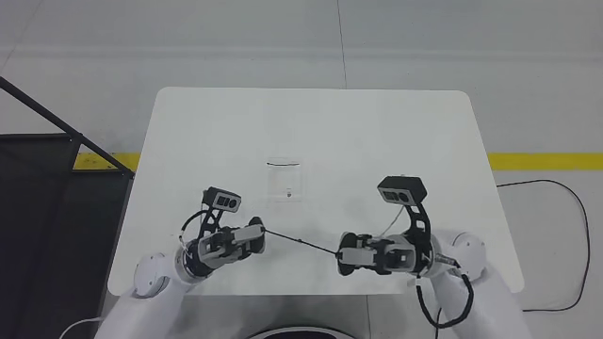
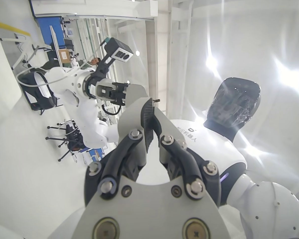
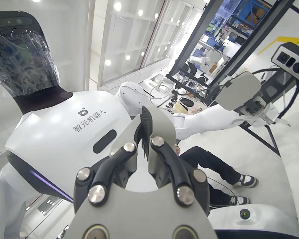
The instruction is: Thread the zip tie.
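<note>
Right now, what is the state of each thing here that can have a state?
zip tie: straight, held at both ends, already threaded.
left hand: shut on the zip tie.
right hand: shut on the zip tie.
bag: lying flat on the table, apart from both hands.

Left claw [image 2: 150,106] and right claw [image 3: 145,115] match: grey fingers [image 2: 132,115], black ribbed pads [image 2: 147,118], black links [image 2: 122,150], silver screws [image 2: 107,185]. A black camera box [image 1: 402,189] tops each wrist. A black cable [image 1: 421,301] loops off the right arm. White torso [image 3: 52,135], dark lettering, a thin purple stripe [image 3: 52,185], glossy black head [image 3: 22,58].
</note>
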